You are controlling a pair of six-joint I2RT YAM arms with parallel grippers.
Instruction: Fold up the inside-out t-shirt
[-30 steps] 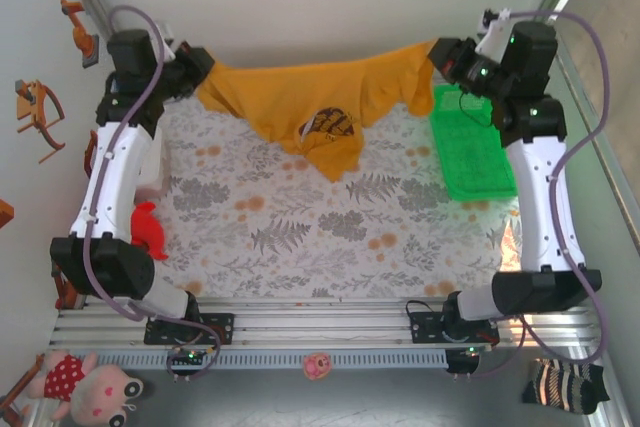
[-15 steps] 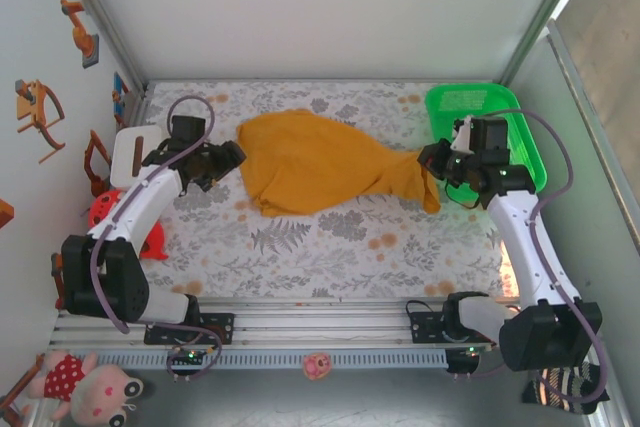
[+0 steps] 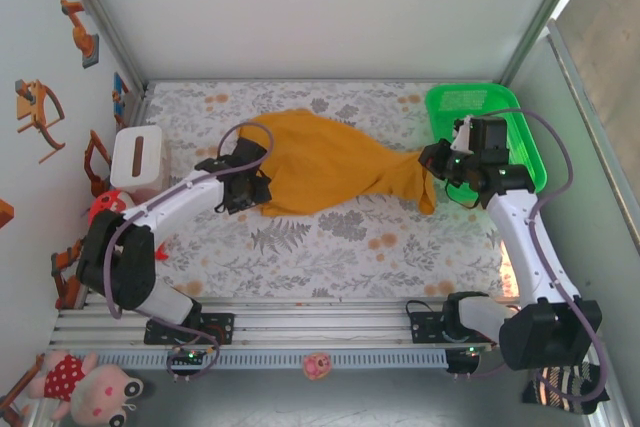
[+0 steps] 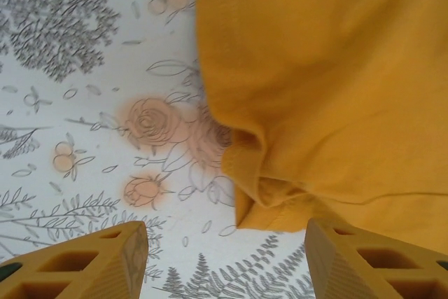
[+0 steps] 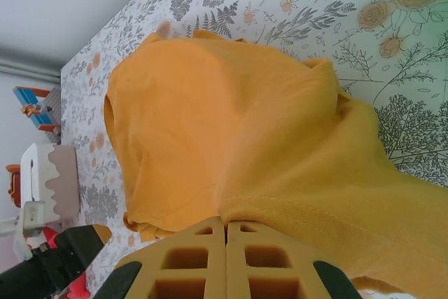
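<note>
The mustard-yellow cotton t-shirt (image 3: 320, 167) lies bunched on the floral-printed desk (image 3: 330, 247), its right end pinched in the pressed-together right gripper (image 3: 433, 164), so the spread left gripper (image 4: 224, 232), poised over the crumpled hem, could grab doubled layers and skew the fold.

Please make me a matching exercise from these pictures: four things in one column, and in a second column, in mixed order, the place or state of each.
Column 1
1. t-shirt
2. green basket
3. left gripper
4. right gripper

Column 2
a. open, above the left edge of the t-shirt
b. at the far right corner
c. shut on one end of the t-shirt
d. lying in the middle of the flowered table

Pairs: 1-d, 2-b, 3-a, 4-c
</note>
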